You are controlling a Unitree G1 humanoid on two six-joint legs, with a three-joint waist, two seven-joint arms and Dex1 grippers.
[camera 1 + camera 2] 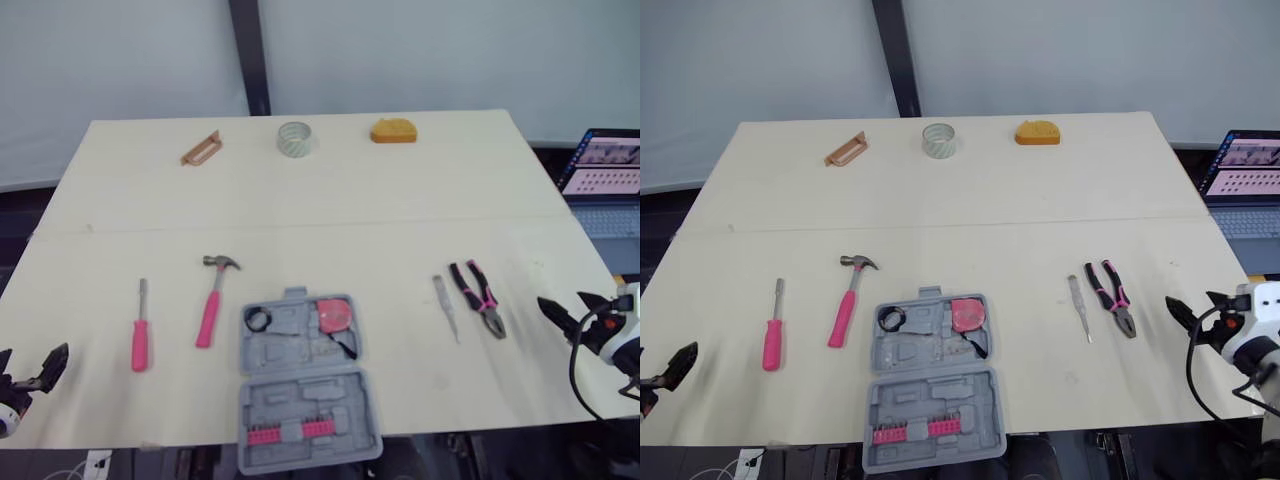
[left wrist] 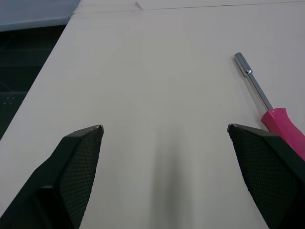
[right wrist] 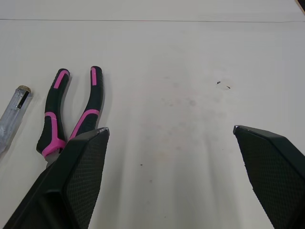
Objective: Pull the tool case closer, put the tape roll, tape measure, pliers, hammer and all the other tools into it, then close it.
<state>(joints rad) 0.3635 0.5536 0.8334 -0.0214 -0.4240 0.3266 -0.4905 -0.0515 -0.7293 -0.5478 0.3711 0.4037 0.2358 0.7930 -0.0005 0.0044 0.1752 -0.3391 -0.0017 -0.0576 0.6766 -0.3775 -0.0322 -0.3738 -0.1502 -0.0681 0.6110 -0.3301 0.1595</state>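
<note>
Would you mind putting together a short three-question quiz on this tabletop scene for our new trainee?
1. True or false: the tool case lies open near the table's front edge.
2. Which tool lies closest to the right gripper? A. pliers B. hammer C. pink screwdriver
3. Fill the gap: the fingers of the left gripper stand ___, holding nothing.

Key: 1 true; 2 A; 3 open.
</note>
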